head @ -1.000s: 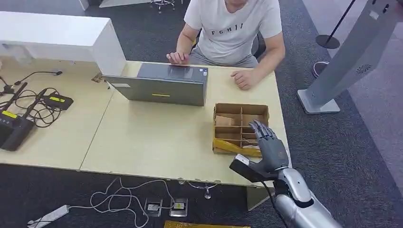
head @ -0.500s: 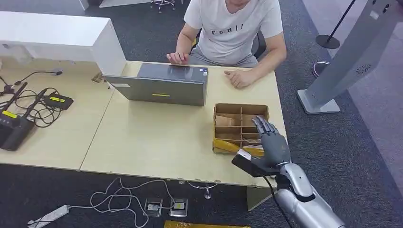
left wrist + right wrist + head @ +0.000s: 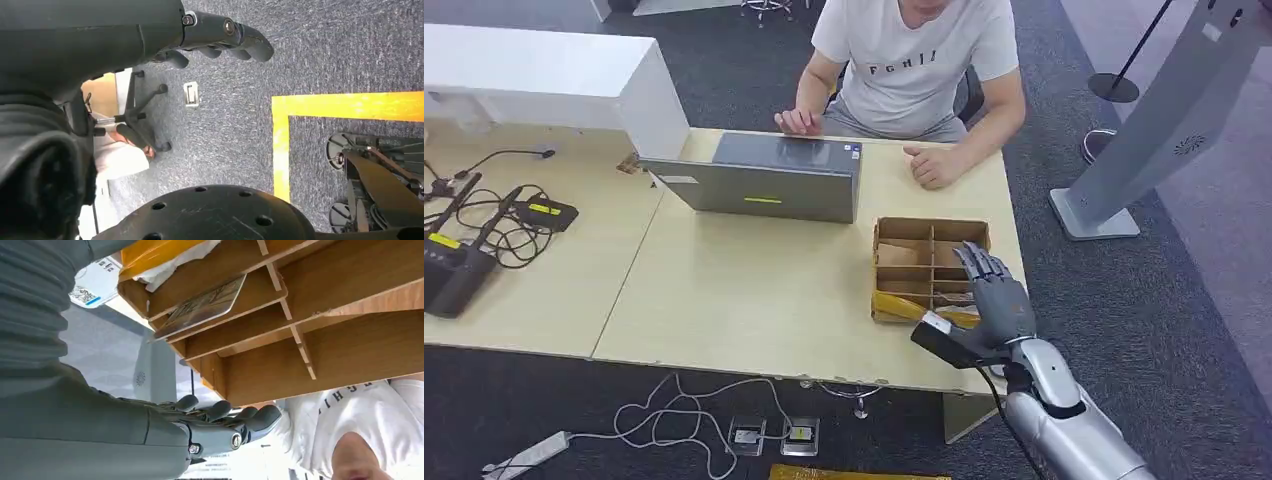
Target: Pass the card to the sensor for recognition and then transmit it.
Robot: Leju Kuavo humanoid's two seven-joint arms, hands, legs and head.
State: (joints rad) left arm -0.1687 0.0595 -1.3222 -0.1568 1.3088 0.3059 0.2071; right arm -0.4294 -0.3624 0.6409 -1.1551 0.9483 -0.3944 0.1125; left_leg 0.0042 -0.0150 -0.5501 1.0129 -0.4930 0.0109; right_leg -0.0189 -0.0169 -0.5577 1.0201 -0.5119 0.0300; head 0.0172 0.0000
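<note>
On the desk [image 3: 754, 290], going from left to right, black devices with cables [image 3: 484, 235] are sitting at the far left, a grey laptop [image 3: 764, 180] is standing near the middle, and a wooden tray [image 3: 929, 228] with dividers is resting near the right edge. A person [image 3: 914, 60] in a white shirt is sitting across the desk behind the laptop, one hand beside it and the other curled on the desktop beyond the tray.

The card [image 3: 202, 307] is lying in one of the tray's narrow compartments, tilted, with one long edge leaning on a divider. It is looking thin and rectangular with rounded corners, and its face is carrying a dull brownish print whose detail is too fine to read. Yellow and white wrapping [image 3: 904, 308] is lying in the tray's near row, just beside the card's compartment.

The right hand [image 3: 996, 300] is hovering over the right-hand near part of the tray, fingers [image 3: 250, 417] stretched out, slightly apart and holding nothing. In the right wrist view the card is lying apart from those fingers, with a gap between them, and nothing is touching it.

The left hand [image 3: 215, 37] is hanging beside the robot over grey carpet marked with yellow tape [image 3: 345, 106]; its fingers are bending gently and are holding nothing.
</note>
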